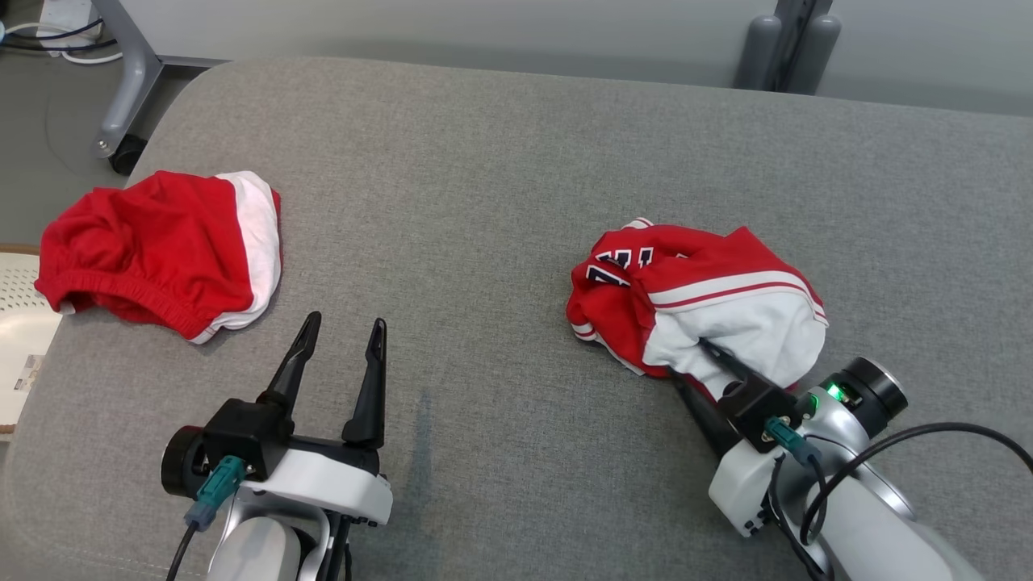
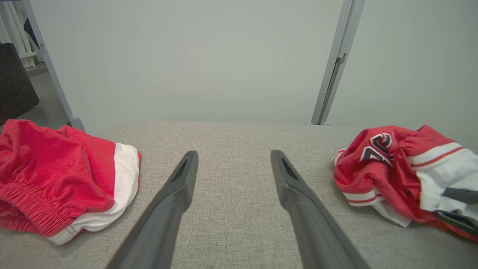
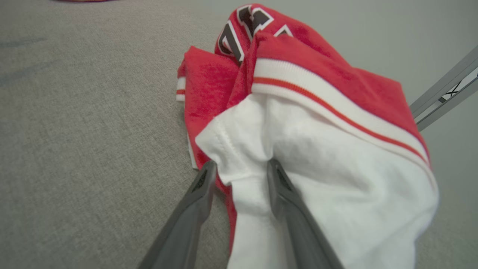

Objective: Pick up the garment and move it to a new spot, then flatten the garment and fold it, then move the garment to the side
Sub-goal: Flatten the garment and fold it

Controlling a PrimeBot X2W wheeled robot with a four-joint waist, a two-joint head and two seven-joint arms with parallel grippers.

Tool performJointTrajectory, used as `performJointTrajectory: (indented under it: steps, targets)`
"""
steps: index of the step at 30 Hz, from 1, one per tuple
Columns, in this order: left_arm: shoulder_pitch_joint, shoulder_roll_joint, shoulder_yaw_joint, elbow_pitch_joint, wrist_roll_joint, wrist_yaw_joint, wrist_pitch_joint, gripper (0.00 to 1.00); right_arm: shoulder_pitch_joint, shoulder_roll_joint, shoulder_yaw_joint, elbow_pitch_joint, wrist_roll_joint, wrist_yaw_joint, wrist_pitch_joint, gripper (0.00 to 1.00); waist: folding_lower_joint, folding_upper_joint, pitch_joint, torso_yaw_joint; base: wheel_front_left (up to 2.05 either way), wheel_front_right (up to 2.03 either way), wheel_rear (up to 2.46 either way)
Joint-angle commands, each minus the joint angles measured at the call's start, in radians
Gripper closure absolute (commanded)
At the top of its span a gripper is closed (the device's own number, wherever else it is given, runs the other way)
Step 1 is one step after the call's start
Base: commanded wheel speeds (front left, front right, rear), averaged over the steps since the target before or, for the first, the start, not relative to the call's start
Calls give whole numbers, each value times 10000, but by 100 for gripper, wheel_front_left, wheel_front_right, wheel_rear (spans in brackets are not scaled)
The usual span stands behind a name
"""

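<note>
The right pincer [image 3: 241,168] straddles a white fold of the crumpled red jersey [image 3: 328,157], both fingers [image 3: 194,209] touching cloth; whether it grips, I cannot tell. The left pincer [image 1: 345,324] stands open, the jersey well to its right.

The only writing is on the crumpled red and white garment [image 1: 694,298]: dark block lettering [image 1: 613,270] with a white outline, printed on the red cloth. In the head view it sits at the heap's 10 o'clock edge. In the left wrist view it is towards 11 o'clock on the heap, and in the right wrist view at 12 o'clock. The folds cut the characters into pieces, leaving only angular strokes and corners. Whether they are letters or numerals cannot be told, and no word, number or brand name can be read from them.
</note>
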Motion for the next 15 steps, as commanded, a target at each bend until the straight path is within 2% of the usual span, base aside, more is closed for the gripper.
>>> performJointTrajectory:
  steps: [1,9,15]
  targets:
    - [-179,33,7,31,-59,49,-56,0,-153,53,-26,105,-46,0,5,100,0,0,19,-14,0,0,0]
    - [-215,87,104,-4,-16,130,-109,0,-415,262,-294,-438,627,0,-511,100,0,0,49,-309,0,0,0]
    - [-277,137,112,-79,23,130,-115,0,-267,319,-1216,-1598,1113,-2,-590,100,0,0,81,-691,0,0,0]
